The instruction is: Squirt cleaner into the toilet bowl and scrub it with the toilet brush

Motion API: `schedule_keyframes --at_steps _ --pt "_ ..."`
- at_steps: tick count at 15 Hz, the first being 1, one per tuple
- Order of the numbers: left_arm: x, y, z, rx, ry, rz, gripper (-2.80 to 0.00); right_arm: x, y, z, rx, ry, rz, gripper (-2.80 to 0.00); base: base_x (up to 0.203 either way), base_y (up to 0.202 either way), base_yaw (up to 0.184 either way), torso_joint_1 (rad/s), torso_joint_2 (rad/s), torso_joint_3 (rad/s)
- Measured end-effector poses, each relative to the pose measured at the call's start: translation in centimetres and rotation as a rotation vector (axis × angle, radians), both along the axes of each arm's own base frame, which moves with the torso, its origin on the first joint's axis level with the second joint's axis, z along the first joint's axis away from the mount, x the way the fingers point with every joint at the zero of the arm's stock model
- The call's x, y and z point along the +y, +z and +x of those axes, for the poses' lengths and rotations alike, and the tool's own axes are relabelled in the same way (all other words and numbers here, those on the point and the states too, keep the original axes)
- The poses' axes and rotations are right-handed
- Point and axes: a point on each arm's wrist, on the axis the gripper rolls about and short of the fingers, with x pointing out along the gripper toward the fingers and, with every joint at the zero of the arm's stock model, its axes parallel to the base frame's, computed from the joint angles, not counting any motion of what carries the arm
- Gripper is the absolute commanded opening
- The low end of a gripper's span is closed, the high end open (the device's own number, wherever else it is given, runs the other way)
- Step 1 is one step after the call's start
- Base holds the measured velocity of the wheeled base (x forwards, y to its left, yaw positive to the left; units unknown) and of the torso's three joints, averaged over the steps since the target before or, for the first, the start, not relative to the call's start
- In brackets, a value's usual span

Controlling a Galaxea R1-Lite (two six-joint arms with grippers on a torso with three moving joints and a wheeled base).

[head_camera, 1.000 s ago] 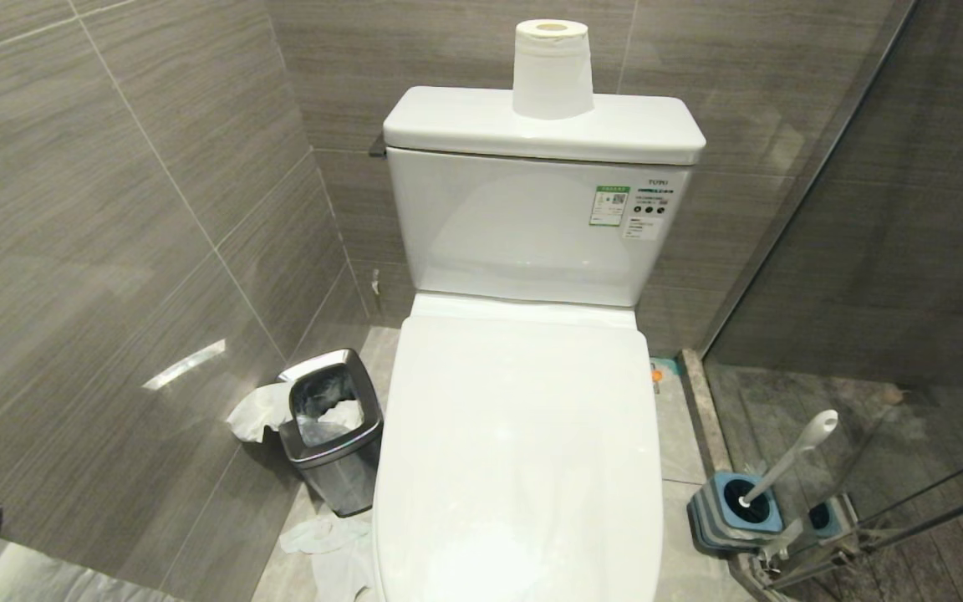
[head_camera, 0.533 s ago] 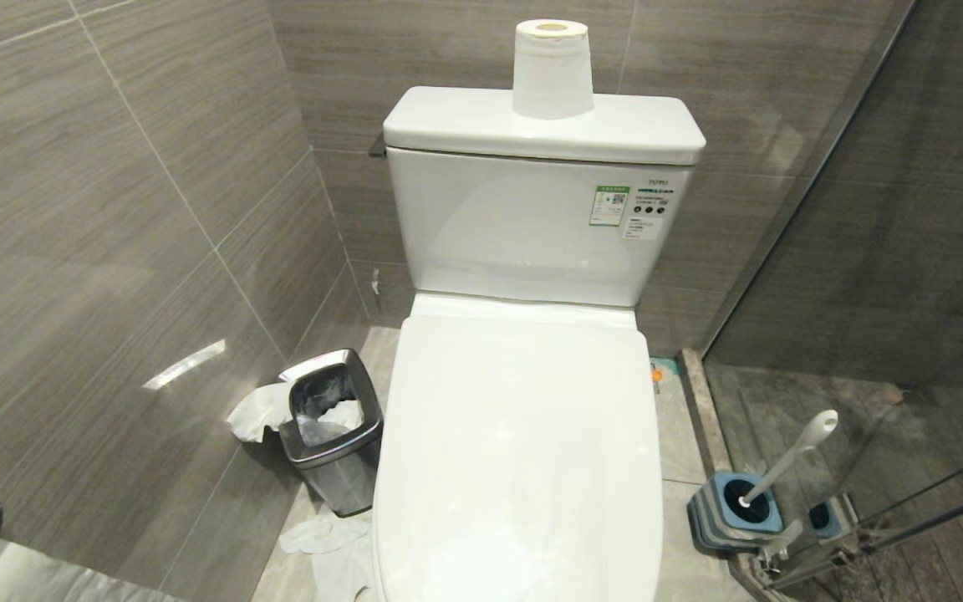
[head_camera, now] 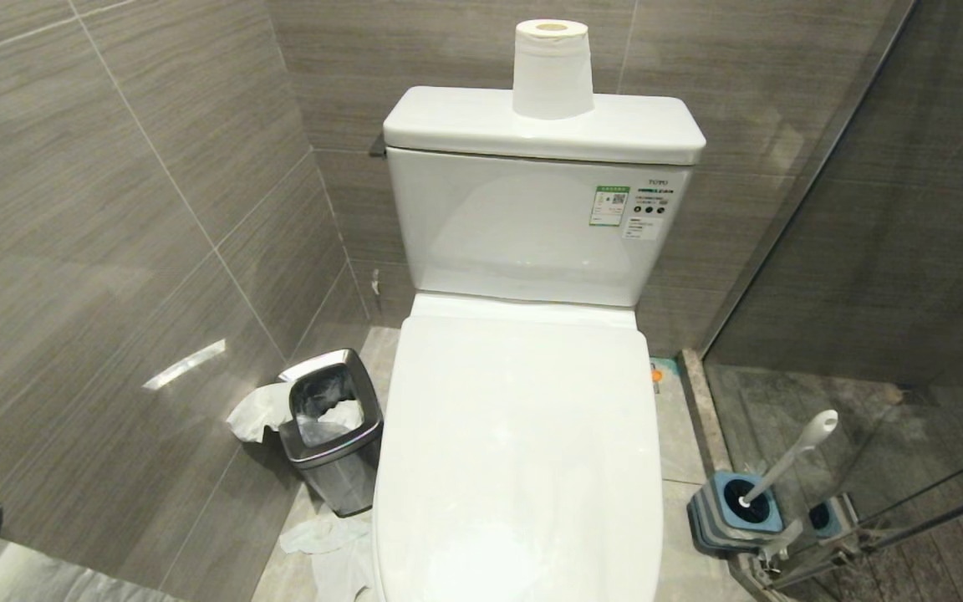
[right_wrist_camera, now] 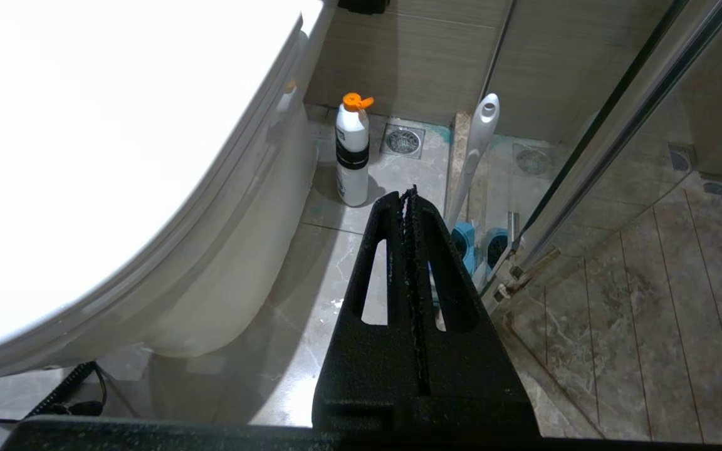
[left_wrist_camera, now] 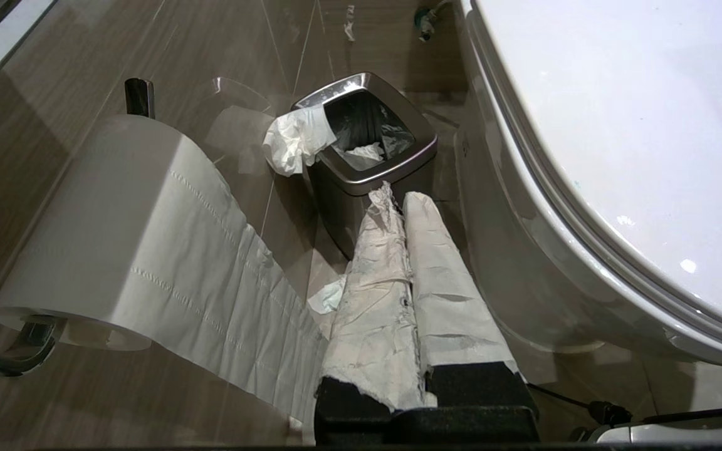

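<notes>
I'm eyeing the toilet brush right of the toilet bowl: light, stiff, gripping mid-handle; both grippers sitting closed, empty.

White toilet bowl, grey striped wall tiles, blue-grey brush holder, orange-capped white bottle

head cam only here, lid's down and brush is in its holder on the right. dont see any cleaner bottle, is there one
Observer: Yes. A white bottle with an orange cap stands upright on the floor beside the toilet bowl, seen from the right wrist.
Operator: where are my arms
Observer: The right gripper hangs low beside the bowl, fingers shut, holding nothing, pointing toward the toilet brush.
Operator: and the left
Observer: The left gripper is shut too, its fingers wrapped in white paper, pointing at the waste bin.
</notes>
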Motion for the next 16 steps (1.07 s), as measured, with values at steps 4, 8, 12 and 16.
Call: schedule_keyframes --at_steps 4,8,12,16 --pt "0.0 0.0 0.0 0.0 -0.001 0.0 -2.8 0.0 0.0 0.0 0.0 0.0 0.0 -2.8 0.0 0.0 0.0 0.0 0.0 0.0" --pt "0.0 0.0 0.0 0.0 0.0 0.0 -2.8 0.0 0.0 0.0 -0.001 0.0 0.0 -2.8 0.0 0.0 0.0 0.0 0.0 0.0" --pt "0.0 0.0 0.0 0.0 -0.001 0.0 -2.8 0.0 0.0 0.0 0.0 0.0 0.0 -2.8 0.0 0.0 0.0 0.0 0.0 0.0" --pt "0.0 0.0 0.0 0.0 -0.001 0.0 -2.8 0.0 0.0 0.0 0.0 0.0 0.0 -2.8 0.0 0.0 0.0 0.0 0.0 0.0"
